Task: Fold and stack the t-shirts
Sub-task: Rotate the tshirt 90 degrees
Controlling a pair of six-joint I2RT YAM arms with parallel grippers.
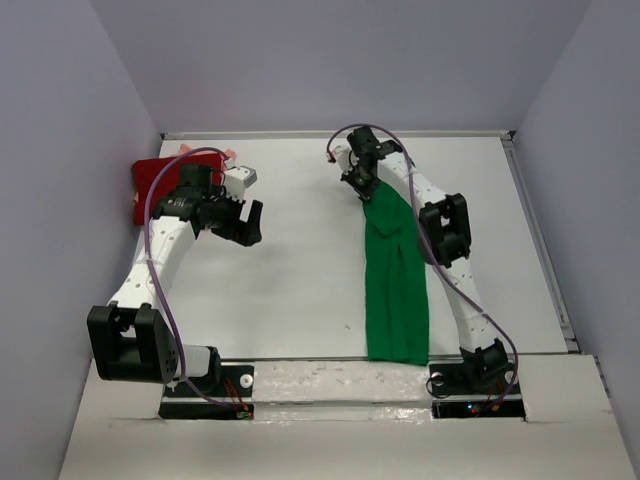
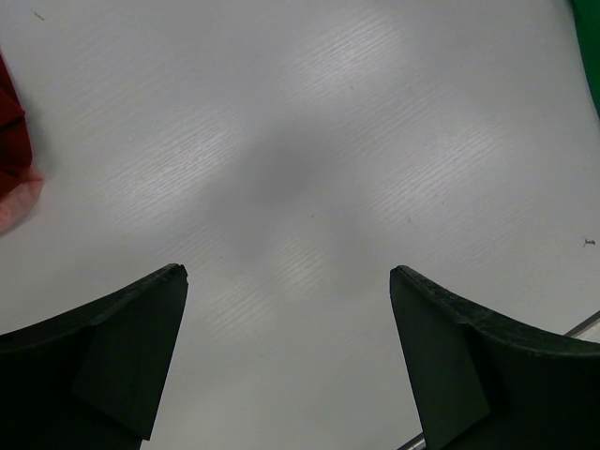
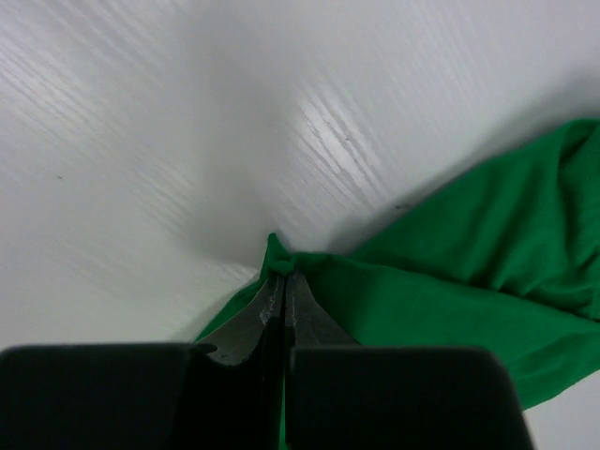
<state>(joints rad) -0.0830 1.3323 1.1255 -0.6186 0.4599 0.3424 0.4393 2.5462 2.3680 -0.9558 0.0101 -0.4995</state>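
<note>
Your white desk (image 1: 290,290) sits between pale lilac walls (image 1: 60,150). Your right gripper (image 1: 362,185) is clamped on the bright green cloth t-shirt (image 1: 395,290); your left gripper (image 1: 247,220) hangs wide open.

- The worktop (image 1: 300,300) is white with faint streaks of grain. A low rim (image 1: 420,133) runs along its far and right edges.
- A green shirt (image 1: 396,290) lies on it, right of the middle. It forms a long narrow band from the near edge toward the far side, where it tapers to a bunched tip.
- A red shirt (image 1: 152,185) lies well to the left of the green shirt, in the far left corner.
- A sliver of pink shirt (image 2: 14,202) touches the red shirt's edge. How much of it lies underneath cannot be told.
</note>
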